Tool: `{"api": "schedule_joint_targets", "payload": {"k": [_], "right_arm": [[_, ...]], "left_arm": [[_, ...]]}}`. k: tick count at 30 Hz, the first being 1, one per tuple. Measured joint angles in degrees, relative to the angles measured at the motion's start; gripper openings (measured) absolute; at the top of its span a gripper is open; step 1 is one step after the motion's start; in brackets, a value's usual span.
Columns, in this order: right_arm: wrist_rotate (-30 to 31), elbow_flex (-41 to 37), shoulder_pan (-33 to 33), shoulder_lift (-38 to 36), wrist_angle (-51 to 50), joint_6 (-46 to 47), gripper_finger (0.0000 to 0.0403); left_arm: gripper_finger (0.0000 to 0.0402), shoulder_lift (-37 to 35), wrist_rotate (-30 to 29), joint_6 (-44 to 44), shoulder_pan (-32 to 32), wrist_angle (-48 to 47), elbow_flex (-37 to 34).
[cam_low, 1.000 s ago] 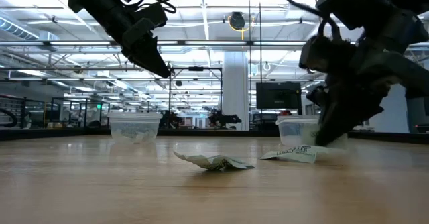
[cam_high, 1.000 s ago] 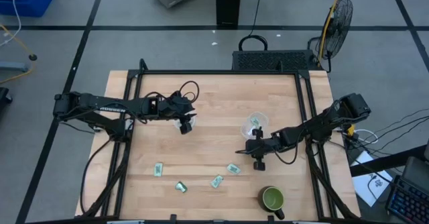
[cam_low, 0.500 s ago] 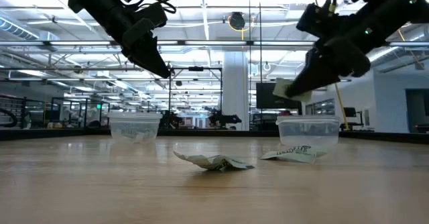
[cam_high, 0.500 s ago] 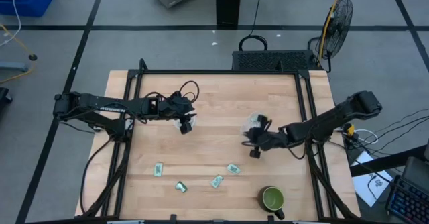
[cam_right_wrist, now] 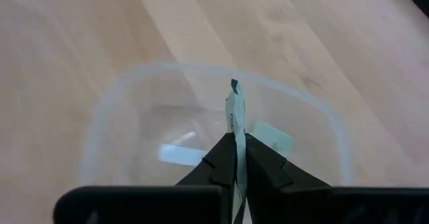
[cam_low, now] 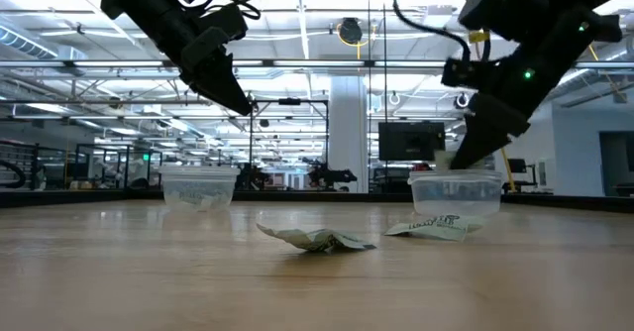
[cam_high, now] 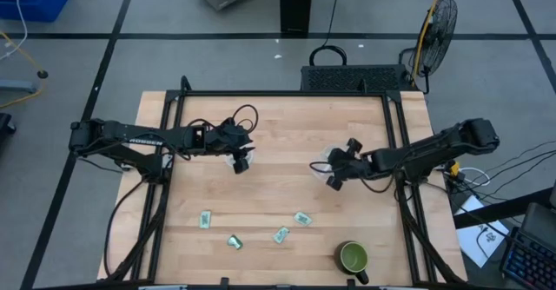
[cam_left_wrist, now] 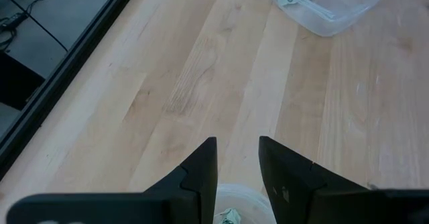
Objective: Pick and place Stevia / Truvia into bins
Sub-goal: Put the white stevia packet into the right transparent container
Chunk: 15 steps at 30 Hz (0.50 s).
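My right gripper [cam_right_wrist: 238, 140] is shut on a green-and-white Stevia packet [cam_right_wrist: 235, 113], held upright just above the clear right bin [cam_right_wrist: 127, 90]. That bin [cam_high: 321, 163] has other packets lying in it. In the low view the right gripper [cam_low: 458, 159] hangs at the bin's rim [cam_low: 456, 180]. My left gripper [cam_left_wrist: 238, 147] is open and holds nothing, hovering over the left bin [cam_low: 198, 186], which has a packet [cam_left_wrist: 230, 218] inside. Several packets [cam_high: 205, 220] [cam_high: 234, 241] [cam_high: 281, 234] lie loose near the table's front.
A green mug [cam_high: 354, 257] stands at the front right of the wooden table [cam_high: 278, 125]. One loose packet [cam_high: 302, 219] lies in front of the right bin. Black frame rails [cam_high: 401, 125] run along the table's sides.
My right gripper has risen from the table with a packet and moved back over the right bin. The left arm has not moved.
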Motion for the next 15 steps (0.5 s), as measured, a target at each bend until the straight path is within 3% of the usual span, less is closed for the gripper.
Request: {"api": "schedule_joint_targets", "payload": {"k": [5, 12, 15], "right_arm": [[-0.9, 0.0, -1.9, 0.5, -0.7, -1.5, 0.0015], [-13.5, 0.0, -5.4, 0.5, -1.0, 1.3, 0.0016], [-13.4, 0.0, -6.2, 0.5, -1.0, 2.0, 0.0016]], "left_arm": [[0.0118, 0.0, 0.0, 0.0, 0.0, 0.0, 0.0], [0.0118, 0.0, 0.0, 0.0, 0.0, 0.0, 0.0], [0.0118, 0.0, 0.0, 0.0, 0.0, 0.0, 0.0]]}}
